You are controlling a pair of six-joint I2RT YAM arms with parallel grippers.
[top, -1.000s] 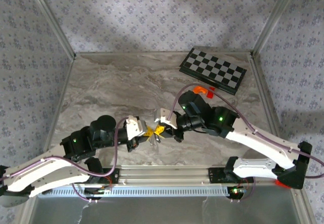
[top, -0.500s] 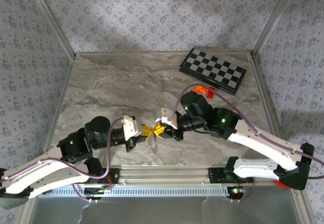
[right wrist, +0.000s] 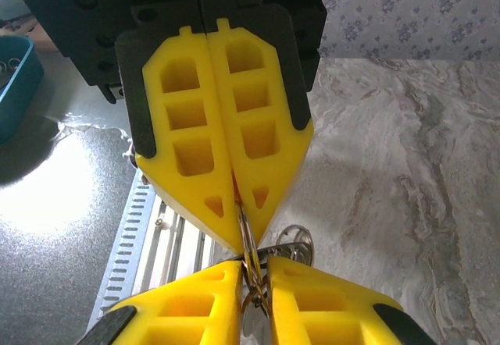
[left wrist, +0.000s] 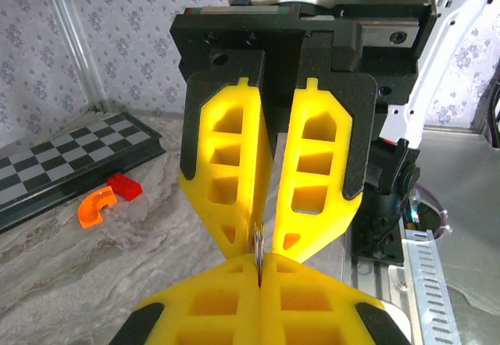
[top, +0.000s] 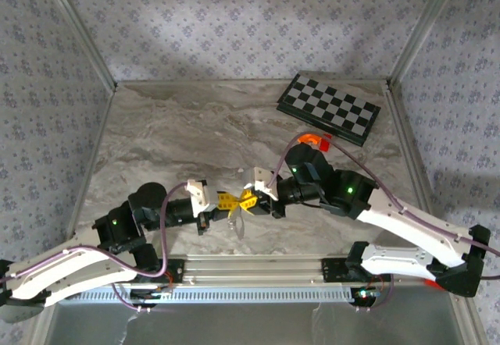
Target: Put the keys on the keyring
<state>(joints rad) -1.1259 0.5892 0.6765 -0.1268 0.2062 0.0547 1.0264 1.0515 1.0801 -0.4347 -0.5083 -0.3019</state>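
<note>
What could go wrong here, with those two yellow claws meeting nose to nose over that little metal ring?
The left gripper pinches the thin metal keyring only at its fingertips, so it might slip. The right gripper has its jaws slightly parted, so the dangling keys could drop onto the marble-patterned table.

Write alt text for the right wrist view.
Two pairs of yellow fingers meet tip to tip: the left gripper, at top, is shut on a metal keyring, and the right gripper, at bottom, flanks the same ring, with keys hanging beside over the marbled table.
</note>
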